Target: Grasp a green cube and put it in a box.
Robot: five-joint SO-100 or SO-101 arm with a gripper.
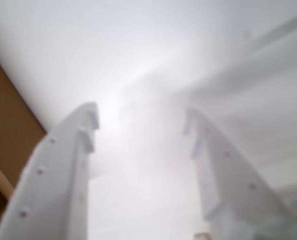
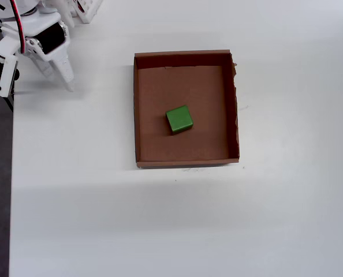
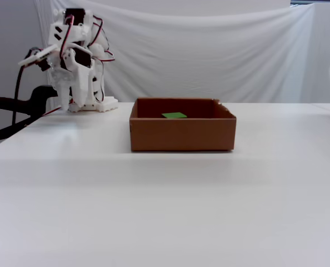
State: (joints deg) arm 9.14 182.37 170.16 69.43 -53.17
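Item: green cube point(image 2: 179, 120); location: inside the box point(image 2: 186, 160), lying on its floor a little left of centre in the overhead view, clear of all four walls; in the fixed view only its top face point(image 3: 174, 115) shows above the near wall.

Item: box point(image 3: 181, 133); brown cardboard tray, low walls, ragged edge on the right in the overhead view; stands on the white desk point(image 2: 160, 225), well apart from the arm.

Item: gripper point(image 2: 67, 81); white, folded back near the arm's base at the upper left of the overhead view, away from the box; fingers point(image 1: 63, 165) spread apart in the wrist view, nothing between them; a sliver of brown at that view's left edge, too blurred to identify.

Step in hand, as judged: cube already lies in the box and the gripper is empty; placing appears done, the arm at or near rest.

Next move, as judged: nothing further called for beyond holding clear of the box; a fresh grasp would mean reaching over the near wall.
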